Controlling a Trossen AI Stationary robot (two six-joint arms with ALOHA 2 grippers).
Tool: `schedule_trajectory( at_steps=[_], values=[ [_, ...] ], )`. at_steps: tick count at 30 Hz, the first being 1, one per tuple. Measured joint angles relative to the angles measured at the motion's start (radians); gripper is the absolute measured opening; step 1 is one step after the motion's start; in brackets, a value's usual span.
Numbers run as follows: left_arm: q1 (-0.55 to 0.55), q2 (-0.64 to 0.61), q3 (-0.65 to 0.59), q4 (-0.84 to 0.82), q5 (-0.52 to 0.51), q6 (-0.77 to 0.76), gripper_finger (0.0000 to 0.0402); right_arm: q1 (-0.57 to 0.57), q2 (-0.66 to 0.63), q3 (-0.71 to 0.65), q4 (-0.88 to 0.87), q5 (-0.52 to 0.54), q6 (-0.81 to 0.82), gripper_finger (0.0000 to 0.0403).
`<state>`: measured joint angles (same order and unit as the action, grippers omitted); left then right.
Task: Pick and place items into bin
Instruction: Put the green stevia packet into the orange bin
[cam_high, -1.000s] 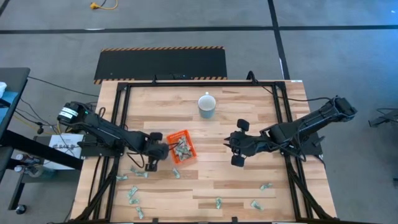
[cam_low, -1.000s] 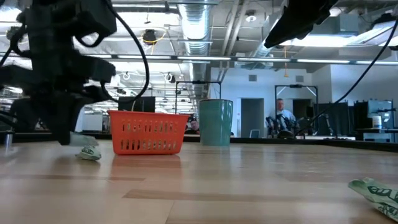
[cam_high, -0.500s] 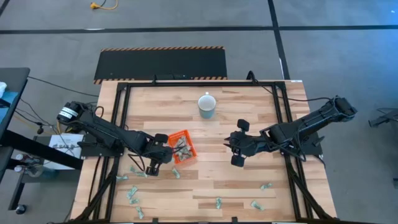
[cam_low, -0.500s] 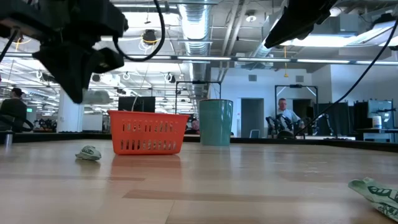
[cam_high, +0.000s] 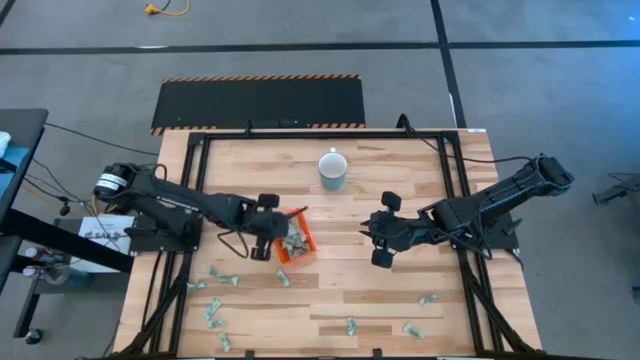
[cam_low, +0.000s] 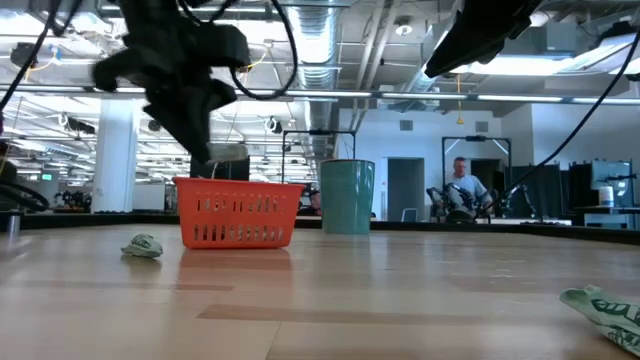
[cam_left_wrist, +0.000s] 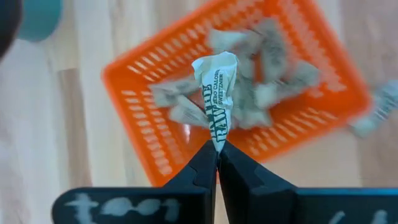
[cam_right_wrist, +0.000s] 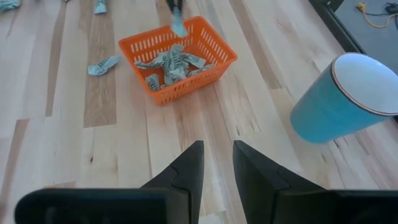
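The left hand (cam_left_wrist: 217, 163) has its two dark fingers pinched together on the lower tip of one wrapped piece (cam_left_wrist: 216, 93), a pale crinkled wrapper with green print that stands up from the fingertips with its long axis running away from the hand. Directly past that piece, filling the middle of the left wrist frame, lies the orange bin (cam_left_wrist: 149, 146), with several more pieces heaped inside. In the high view this hand (cam_high: 262, 240) sits left of centre, right at the bin's (cam_high: 283, 250) left edge, so the coming release appears to depend on the piece being over the bin's open top rather than its rim. The right hand (cam_high: 381, 232) waits right of centre, well apart from the bin, its fingers spread with nothing between them. Loose items (cam_high: 215, 312) are scattered along the lower part of the desk (cam_high: 330, 290), and a pale blue mug (cam_high: 332, 169) stands above centre.
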<state>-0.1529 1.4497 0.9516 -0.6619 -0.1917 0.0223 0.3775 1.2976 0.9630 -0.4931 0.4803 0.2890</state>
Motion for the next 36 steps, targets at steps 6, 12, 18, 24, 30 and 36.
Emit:
schedule_trajectory(
  at_steps=[6,12,18,24,30,36],
  values=[
    [0.065,0.029,0.000,0.044,0.045,0.021,0.0000,0.000,0.000,-0.005,0.006,0.000,0.000,0.0079],
    [0.088,0.024,0.000,0.046,0.095,0.019,0.0001,0.000,0.000,-0.042,0.009,0.001,0.009,0.0079],
    [0.092,0.025,0.000,0.051,0.117,-0.017,0.0038,0.000,0.000,-0.053,0.013,0.001,0.033,0.0079],
    [0.092,0.025,0.000,0.051,0.075,-0.034,0.0094,0.001,0.000,-0.053,0.011,-0.005,0.029,0.0079],
    [0.092,0.025,0.000,-0.001,0.052,-0.038,0.0116,0.042,0.000,-0.053,-0.121,-0.110,0.189,0.0079],
    [0.092,0.024,0.000,-0.024,0.051,-0.073,0.0115,0.181,0.000,-0.053,-0.333,-0.255,0.502,0.0079]
  ],
)
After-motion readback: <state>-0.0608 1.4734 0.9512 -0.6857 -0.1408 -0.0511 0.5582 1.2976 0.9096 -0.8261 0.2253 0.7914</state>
